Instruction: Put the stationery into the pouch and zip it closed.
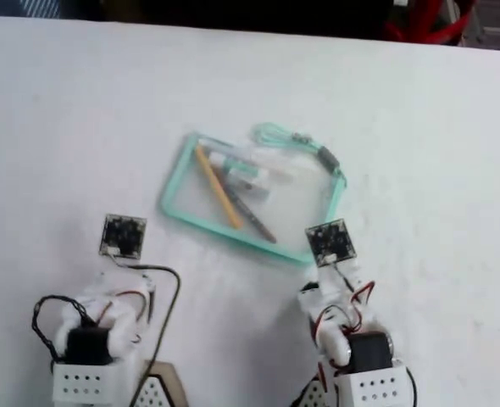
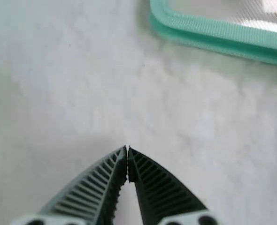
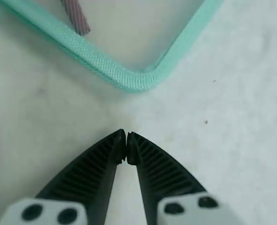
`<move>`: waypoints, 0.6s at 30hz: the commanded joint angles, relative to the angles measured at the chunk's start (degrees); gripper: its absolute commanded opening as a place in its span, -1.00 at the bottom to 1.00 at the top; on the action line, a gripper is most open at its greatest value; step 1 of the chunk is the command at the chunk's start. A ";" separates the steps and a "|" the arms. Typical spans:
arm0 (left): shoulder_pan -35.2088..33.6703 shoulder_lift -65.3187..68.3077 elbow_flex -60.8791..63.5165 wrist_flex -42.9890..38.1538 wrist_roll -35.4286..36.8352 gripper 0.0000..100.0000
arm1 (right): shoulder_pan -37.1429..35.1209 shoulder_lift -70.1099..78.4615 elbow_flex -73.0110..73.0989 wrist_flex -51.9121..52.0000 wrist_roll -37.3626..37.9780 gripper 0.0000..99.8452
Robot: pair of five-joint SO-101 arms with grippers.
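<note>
A clear pouch with a mint-green border (image 1: 252,197) lies flat mid-table, holding a yellow pencil (image 1: 218,187), a dark pen (image 1: 250,210) and a white stick (image 1: 240,163). Its green cord (image 1: 277,134) trails from the far corner. The zipper state I cannot tell. My left gripper (image 2: 127,151) is shut, empty, over bare table short of the pouch's edge (image 2: 213,35). My right gripper (image 3: 126,136) is shut, empty, just short of the pouch's near corner (image 3: 138,82), where the pen tip (image 3: 75,16) shows through.
Both arm bases (image 1: 89,348) (image 1: 356,352) sit at the table's near edge with cables. The white table (image 1: 72,110) stretches out around the pouch. Dark and red items line the far edge (image 1: 428,21).
</note>
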 commanded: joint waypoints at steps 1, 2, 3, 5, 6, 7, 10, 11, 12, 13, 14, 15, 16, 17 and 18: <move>0.13 -0.31 -0.09 0.35 -0.09 -0.95 | -0.13 -0.13 0.53 0.22 0.35 -0.96; 0.13 -0.31 -0.09 0.35 -0.09 -0.95 | -0.13 -0.13 0.53 0.22 0.35 -0.96; 0.13 -0.31 -0.09 0.35 -0.09 -0.95 | -0.13 -0.13 0.53 0.22 0.35 -0.96; 0.13 -0.31 -0.09 0.35 -0.09 -0.95 | -0.31 -0.13 0.53 0.22 0.35 -0.96; 0.13 -0.31 -0.09 0.35 -0.09 -0.95 | -0.31 -0.13 0.53 0.22 0.35 -0.96; 0.13 -0.31 -0.09 0.35 -0.09 -0.95 | -0.31 -0.13 0.53 0.22 0.35 -0.96; 0.40 -0.31 -0.09 0.35 -0.09 -0.95 | -0.13 -0.13 0.53 0.22 0.35 -0.96; 0.31 -0.31 -0.09 0.35 0.00 -0.95 | -0.31 -0.13 0.53 0.22 0.35 -0.96; 0.22 -0.31 -0.09 0.35 0.00 -0.95 | -0.40 -0.13 0.53 0.22 0.35 -0.96; 0.31 -0.31 -0.09 0.35 0.00 -0.95 | -0.40 -0.13 0.53 0.22 0.35 -0.96; 0.31 -0.31 -0.09 0.35 0.00 -0.95 | -0.22 -0.13 0.53 0.22 0.35 -0.96; 0.31 -0.31 -0.09 0.35 0.00 -0.95 | -0.13 -0.13 0.53 0.22 0.35 -0.96; 0.22 -0.31 -0.09 0.35 0.00 -0.95 | -0.13 -0.13 0.53 0.22 0.35 -0.96; 0.22 -0.31 -0.09 0.35 0.00 -0.95 | -0.31 -0.13 0.53 0.22 0.35 -0.96; 0.22 -0.31 -0.09 0.35 0.00 -0.95 | -0.40 -0.13 0.53 0.22 0.35 -0.96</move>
